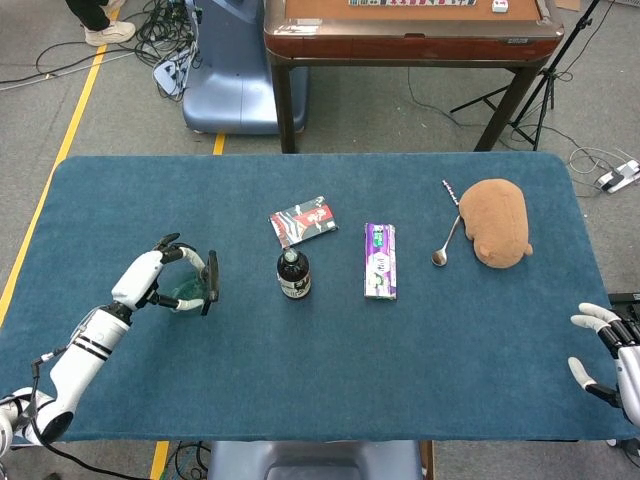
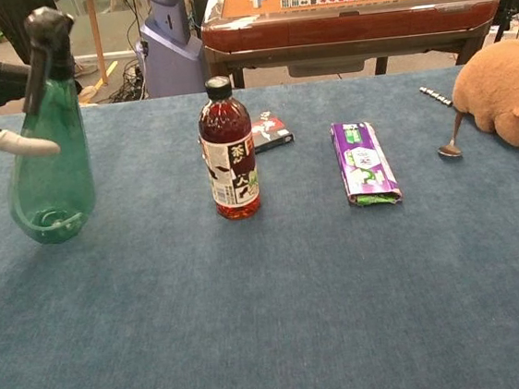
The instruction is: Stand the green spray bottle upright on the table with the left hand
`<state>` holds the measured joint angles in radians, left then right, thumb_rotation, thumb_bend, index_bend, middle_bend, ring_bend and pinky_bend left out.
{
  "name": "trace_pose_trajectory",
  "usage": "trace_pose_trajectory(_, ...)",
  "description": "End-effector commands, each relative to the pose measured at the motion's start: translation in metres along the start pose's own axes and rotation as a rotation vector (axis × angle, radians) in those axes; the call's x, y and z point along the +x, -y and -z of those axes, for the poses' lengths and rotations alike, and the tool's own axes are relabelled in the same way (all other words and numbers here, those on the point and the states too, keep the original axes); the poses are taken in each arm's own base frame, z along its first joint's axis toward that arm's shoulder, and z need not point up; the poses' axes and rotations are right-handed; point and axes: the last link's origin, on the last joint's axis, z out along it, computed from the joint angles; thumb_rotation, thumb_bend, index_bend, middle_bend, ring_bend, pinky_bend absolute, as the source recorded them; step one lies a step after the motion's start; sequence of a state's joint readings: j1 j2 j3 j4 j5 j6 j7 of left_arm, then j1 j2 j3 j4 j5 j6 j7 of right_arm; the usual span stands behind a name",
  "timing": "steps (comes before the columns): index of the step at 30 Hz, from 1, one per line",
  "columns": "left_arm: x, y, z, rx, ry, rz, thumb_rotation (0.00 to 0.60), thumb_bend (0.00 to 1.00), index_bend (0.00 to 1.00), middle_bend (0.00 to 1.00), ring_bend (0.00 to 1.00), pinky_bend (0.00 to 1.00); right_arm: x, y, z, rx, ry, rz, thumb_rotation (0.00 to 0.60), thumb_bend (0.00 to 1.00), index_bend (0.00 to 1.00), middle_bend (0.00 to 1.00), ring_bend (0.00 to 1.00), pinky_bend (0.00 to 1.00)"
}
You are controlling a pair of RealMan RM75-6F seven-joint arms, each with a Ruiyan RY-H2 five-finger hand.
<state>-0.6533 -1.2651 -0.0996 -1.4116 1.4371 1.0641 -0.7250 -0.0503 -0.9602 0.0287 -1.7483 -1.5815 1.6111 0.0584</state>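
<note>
The left hand [image 1: 150, 276] curls around the neck of the green spray bottle [image 2: 47, 152], which is held nearly upright at the table's [image 1: 420, 340] left side, long axis vertical. The chest view shows its base just above the cloth; the head view hides that. The right hand [image 1: 607, 352] hangs spread, empty, well apart.

spray bottles: one, green [image 2: 48, 170], left of the tea bottle
tea bottles: one [image 2: 227, 151], the dark one mid-table
card packs: one [image 1: 303, 220], just behind the tea bottle
purple packets: one [image 2: 364, 161], right of the tea bottle
spoons: one [image 1: 444, 246], further right
plush toys: one, brown [image 1: 498, 222], beside the spoon
hands: two, left hand [image 1: 152, 275] and right hand [image 1: 608, 350]
</note>
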Motion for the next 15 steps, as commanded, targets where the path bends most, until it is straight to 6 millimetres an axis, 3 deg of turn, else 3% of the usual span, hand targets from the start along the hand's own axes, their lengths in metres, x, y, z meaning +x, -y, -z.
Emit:
trace_pose_trajectory(1,0.001,-0.006,-0.003,0.027,-0.03,0.214,0.6,0.21,0.52,0.49,0.23,0.0,0.0,0.0,0.0,-0.001,0.0,0.0,0.6,0.27,0.32,0.24,0.18,0.29)
trace_pose_trajectory(6,-0.005,-0.009,-0.006,0.059,-0.04,0.414,0.6,0.21,0.51,0.49,0.23,0.0,0.0,-0.001,0.0,-0.002,0.0,0.0,0.6,0.27,0.32,0.24,0.18,0.29)
trace_pose_trajectory(15,-0.022,-0.002,-0.012,0.04,-0.095,0.415,0.6,0.21,0.51,0.49,0.23,0.0,0.0,-0.004,0.002,-0.012,0.002,-0.004,0.6,0.27,0.32,0.24,0.18,0.29)
